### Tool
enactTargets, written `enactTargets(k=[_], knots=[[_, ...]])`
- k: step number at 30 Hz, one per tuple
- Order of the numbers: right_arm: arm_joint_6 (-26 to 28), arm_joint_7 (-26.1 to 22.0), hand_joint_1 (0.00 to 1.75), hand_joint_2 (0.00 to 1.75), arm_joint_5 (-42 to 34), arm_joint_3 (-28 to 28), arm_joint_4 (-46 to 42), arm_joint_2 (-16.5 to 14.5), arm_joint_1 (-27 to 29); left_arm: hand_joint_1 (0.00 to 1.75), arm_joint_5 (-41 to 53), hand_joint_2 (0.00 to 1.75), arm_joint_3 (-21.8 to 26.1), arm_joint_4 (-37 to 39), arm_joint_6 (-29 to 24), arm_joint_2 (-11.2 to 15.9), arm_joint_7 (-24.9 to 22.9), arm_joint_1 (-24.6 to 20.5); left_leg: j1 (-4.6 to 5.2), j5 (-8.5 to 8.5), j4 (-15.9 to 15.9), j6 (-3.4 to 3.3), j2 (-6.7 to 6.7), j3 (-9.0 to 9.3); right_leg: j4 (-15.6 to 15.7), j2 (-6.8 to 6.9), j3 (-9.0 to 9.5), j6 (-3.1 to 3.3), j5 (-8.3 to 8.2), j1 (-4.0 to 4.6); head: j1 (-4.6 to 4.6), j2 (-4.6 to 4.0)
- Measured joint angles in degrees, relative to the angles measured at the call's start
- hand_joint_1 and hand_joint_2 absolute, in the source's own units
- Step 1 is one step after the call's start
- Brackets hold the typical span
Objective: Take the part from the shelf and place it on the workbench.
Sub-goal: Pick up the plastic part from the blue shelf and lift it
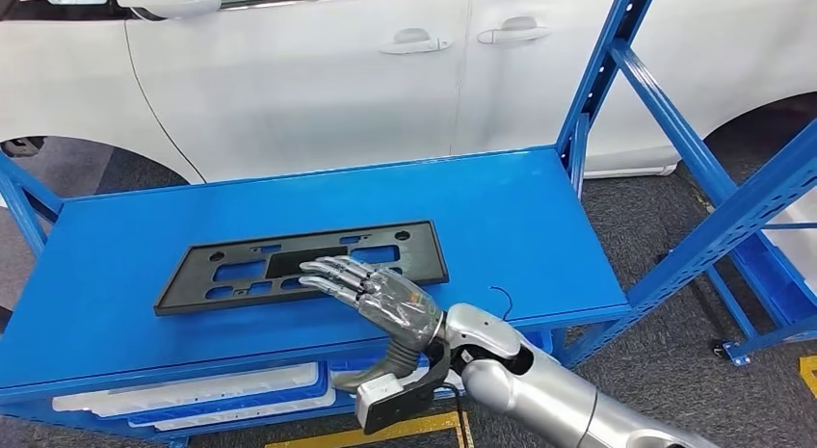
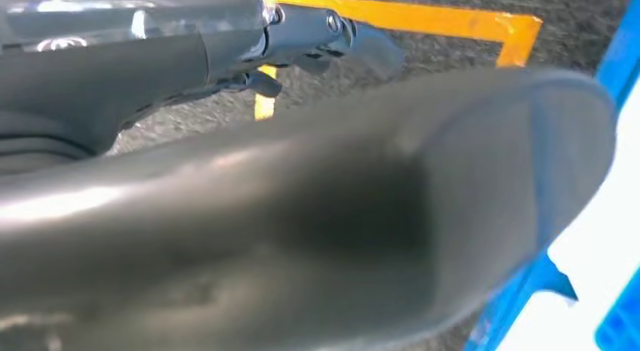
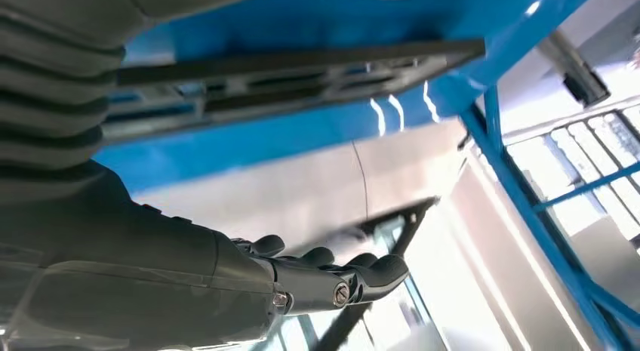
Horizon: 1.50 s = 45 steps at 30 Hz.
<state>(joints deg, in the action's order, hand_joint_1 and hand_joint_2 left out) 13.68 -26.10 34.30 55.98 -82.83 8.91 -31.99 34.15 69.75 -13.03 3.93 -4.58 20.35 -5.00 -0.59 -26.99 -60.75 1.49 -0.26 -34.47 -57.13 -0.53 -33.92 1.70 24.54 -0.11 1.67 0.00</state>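
part (image 1: 302,266) — black flat frame, flat on blue shelf (image 1: 540,226), nearer its front edge, left of centre | right hand (image 1: 371,292) — fingers spread and straight, grasping nothing, over the part's front edge; you can't tell if it touches | left hand (image 2: 317,41) — blurred, finger state unclear | white car (image 1: 318,72) behind shelf

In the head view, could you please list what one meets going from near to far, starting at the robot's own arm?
Right hand → black perforated part → bare blue shelf top → white car.
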Motion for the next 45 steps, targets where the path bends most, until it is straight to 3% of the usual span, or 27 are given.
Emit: enactTargets(k=[2,5,6,7,9,10,11,12,13,15,17,21,23,25,26,27,29,31,32,36,38,40,41,42,43,45], knots=[[3.6,0.9,0.0,1.75,2.9,1.8,2.2,-1.7,-1.5,0.0,0.1,0.0,0.0,0.0,-0.2,-0.1,0.1,-0.1,0.27,1.17,3.6,-0.67,0.04,1.27,-0.1,-0.03,0.0,-0.53,0.19,0.15,-0.01,0.0],[8.2,2.5,0.0,1.75,6.4,4.5,5.9,-4.3,-3.5,0.0,0.4,0.0,0.0,0.0,-0.4,-0.4,0.4,0.1,0.1,1.91,4.0,-1.57,0.08,1.6,-0.3,0.0,-0.04,-1.41,0.59,0.31,-0.06,0.0],[9.2,2.9,0.0,1.75,7.2,5.3,7.0,-5.0,-4.1,0.0,0.5,0.0,0.0,0.0,-0.4,-0.5,0.6,0.2,-0.06,2.08,4.2,-1.85,0.11,1.74,-1.5,0.05,-0.47,-1.66,1.43,0.31,-0.2,0.0],[10.0,3.3,0.0,1.75,7.9,6.1,8.1,-5.7,-4.6,0.0,0.6,0.0,0.0,0.0,-0.4,-0.6,0.8,0.1,-0.21,2.22,4.5,-2.11,0.15,1.86,-3.9,0.1,-1.49,-1.89,2.91,0.25,-0.3,0.0],[11.3,4.1,0.0,1.75,9.2,7.7,10.6,-6.9,-5.3,0.0,0.8,0.0,0.0,0.0,-0.2,-0.7,1.1,0.0,-0.14,2.19,4.5,-2.39,0.14,1.89,-11.7,0.18,-5.07,-2.25,6.8,-0.01,-0.54,0.0],[11.7,4.5,0.0,1.75,9.9,8.6,12.0,-7.6,-5.3,0.0,1.0,0.0,0.0,0.0,-0.2,-0.7,1.2,0.1,-0.11,2.15,4.4,-2.42,0.12,1.88,-15.2,0.19,-6.82,-2.37,8.05,-0.12,-0.54,0.0],[12.0,5.0,0.0,1.75,10.5,9.4,13.3,-8.3,-5.4,0.0,1.1,0.0,-0.1,0.0,-0.1,-0.7,1.2,0.1,-0.1,2.09,4.4,-2.4,0.11,1.89,-16.9,0.2,-7.75,-2.42,8.22,-0.19,-0.55,0.0],[12.1,5.5,0.0,1.75,11.0,10.1,14.5,-9.0,-5.4,0.0,1.3,0.0,-0.1,0.0,-0.1,-0.7,1.2,0.1,-0.09,2.01,4.3,-2.34,0.08,1.91,-16.3,0.22,-7.56,-2.39,7.3,-0.23,-0.55,0.0],[12.2,5.9,0.0,1.75,11.4,10.8,15.7,-9.8,-5.4,0.0,1.4,0.0,-0.1,0.0,-0.1,-0.8,1.2,0.1,-0.09,1.89,4.2,-2.24,0.06,1.98,-13.4,0.23,-6.18,-2.26,5.45,-0.25,-0.55,0.0],[12.3,6.4,0.0,1.75,11.8,11.7,17.2,-11.2,-5.6,0.0,1.5,0.0,-0.3,0.0,-0.1,-0.9,1.2,0.0,0.02,1.57,4.0,-1.88,-0.01,2.11,-5.1,0.29,-2.06,-1.78,1.93,-0.12,-0.54,0.0],[12.3,6.9,0.0,1.75,12.2,12.4,18.5,-12.2,-5.9,0.0,1.6,0.0,-0.4,0.0,-0.1,-1.0,1.2,0.0,0.17,1.33,3.8,-1.34,-0.06,2.09,-0.8,0.31,-0.03,-1.28,0.81,0.13,-0.5,0.0],[11.7,10.1,0.0,1.75,14.7,13.3,21.8,-14.7,-6.4,0.0,2.1,0.0,-0.6,0.0,-0.1,-1.0,1.0,0.0,-0.07,0.43,2.9,0.08,-0.04,1.82,0.0,0.24,0.3,-0.1,0.63,0.14,-0.49,0.0],[11.6,12.4,0.0,1.75,16.6,13.5,24.7,-16.8,-7.1,0.0,2.4,0.0,-0.8,0.0,-0.2,-1.0,0.8,0.0,-0.21,-2.53,-2.3,0.7,-0.02,-0.51,0.4,0.29,0.56,0.36,0.54,-0.06,-0.4,0.0],[11.5,14.1,0.0,1.75,18.1,13.5,28.3,-19.0,-7.9,0.0,2.6,0.0,-1.0,0.0,-0.2,-1.0,0.5,0.0,-0.29,-5.86,-10.2,1.14,-0.02,-4.39,0.3,0.3,0.59,0.57,0.64,0.02,-0.37,0.0],[11.5,14.4,0.0,1.75,18.5,13.5,29.9,-19.9,-8.2,0.0,2.6,0.0,-1.1,0.0,-0.2,-1.0,0.3,0.0,-0.32,-6.3,-12.5,1.26,-0.01,-5.68,0.3,0.3,0.61,0.62,0.7,0.07,-0.38,0.0],[11.6,14.6,0.0,1.75,18.8,13.5,31.3,-20.6,-8.4,0.0,2.7,0.0,-1.1,0.0,-0.1,-1.0,0.3,0.1,-0.32,-5.53,-12.6,1.28,-0.01,-5.84,0.2,0.29,0.66,0.62,0.78,0.1,-0.38,0.0],[12.1,15.2,0.0,1.75,19.8,13.3,33.8,-22.0,-9.0,0.0,2.9,0.0,-1.2,0.0,-0.1,-0.9,0.2,0.1,-0.33,-1.4,-6.1,1.08,0.01,-2.89,0.0,0.2,0.9,0.51,1.02,0.1,-0.38,0.0],[12.8,16.4,0.0,1.75,21.1,12.9,36.4,-23.3,-9.8,0.0,3.1,0.0,-1.3,0.0,-0.1,-0.8,0.2,0.0,-0.16,1.38,1.3,0.53,-0.02,0.74,-0.1,0.1,1.02,0.16,1.25,0.29,-0.38,0.0],[13.1,17.2,0.0,1.75,21.7,12.6,37.7,-24.0,-10.2,0.0,3.3,0.0,-1.4,0.0,-0.1,-0.8,0.2,-0.1,-0.04,1.76,3.2,0.2,-0.05,1.58,-0.2,0.08,0.99,-0.08,1.31,0.38,-0.4,0.0],[14.3,19.4,0.0,1.75,24.2,10.7,42.9,-25.9,-11.0,0.0,4.2,0.0,-1.8,0.0,0.2,-0.8,-0.1,-0.3,-0.13,1.88,4.0,-1.07,-0.08,1.8,-0.9,0.13,0.68,-1.22,1.88,0.38,-0.48,0.0],[14.8,20.1,0.0,1.75,25.3,10.0,45.1,-26.6,-11.5,0.0,4.4,0.0,-2.1,0.0,0.2,-0.8,-0.2,-0.5,-0.36,2.05,4.3,-1.65,0.06,1.91,-5.2,0.19,-1.34,-1.81,4.49,0.24,-0.6,0.0],[15.1,20.8,0.0,1.75,26.1,9.5,47.1,-26.9,-11.7,0.0,4.5,0.0,-2.4,0.0,0.2,-0.8,-0.4,-0.6,-0.32,1.98,4.3,-1.94,0.13,1.87,-13.3,0.22,-5.3,-2.21,8.03,0.03,-0.67,0.0],[15.1,21.2,0.0,1.75,26.4,9.4,47.9,-27.0,-11.7,0.0,4.5,0.0,-2.5,0.0,0.2,-0.8,-0.4,-0.7,-0.31,1.93,4.2,-1.98,0.12,1.87,-16.4,0.22,-6.88,-2.33,8.85,-0.08,-0.67,0.0],[15.1,21.6,0.0,1.75,26.7,9.3,48.5,-27.0,-11.6,0.0,4.5,0.0,-2.5,0.0,0.2,-0.7,-0.5,-0.7,-0.3,1.87,4.1,-1.98,0.1,1.89,-17.3,0.23,-7.49,-2.37,8.52,-0.16,-0.67,0.0],[15.1,22.0,0.0,1.75,27.1,9.3,49.1,-27.1,-11.6,0.0,4.5,0.0,-2.6,0.0,0.2,-0.7,-0.6,-0.7,-0.3,1.8,4.1,-1.94,0.06,1.95,-15.8,0.23,-6.92,-2.31,7.09,-0.22,-0.68,0.0],[15.0,22.9,0.0,1.75,27.8,9.3,49.8,-27.4,-11.8,0.0,4.5,0.0,-2.7,0.0,0.3,-0.8,-0.6,-0.7,-0.3,1.56,3.9,-1.68,0.0,2.11,-7.9,0.25,-3.26,-1.9,3.08,-0.2,-0.68,0.0]])
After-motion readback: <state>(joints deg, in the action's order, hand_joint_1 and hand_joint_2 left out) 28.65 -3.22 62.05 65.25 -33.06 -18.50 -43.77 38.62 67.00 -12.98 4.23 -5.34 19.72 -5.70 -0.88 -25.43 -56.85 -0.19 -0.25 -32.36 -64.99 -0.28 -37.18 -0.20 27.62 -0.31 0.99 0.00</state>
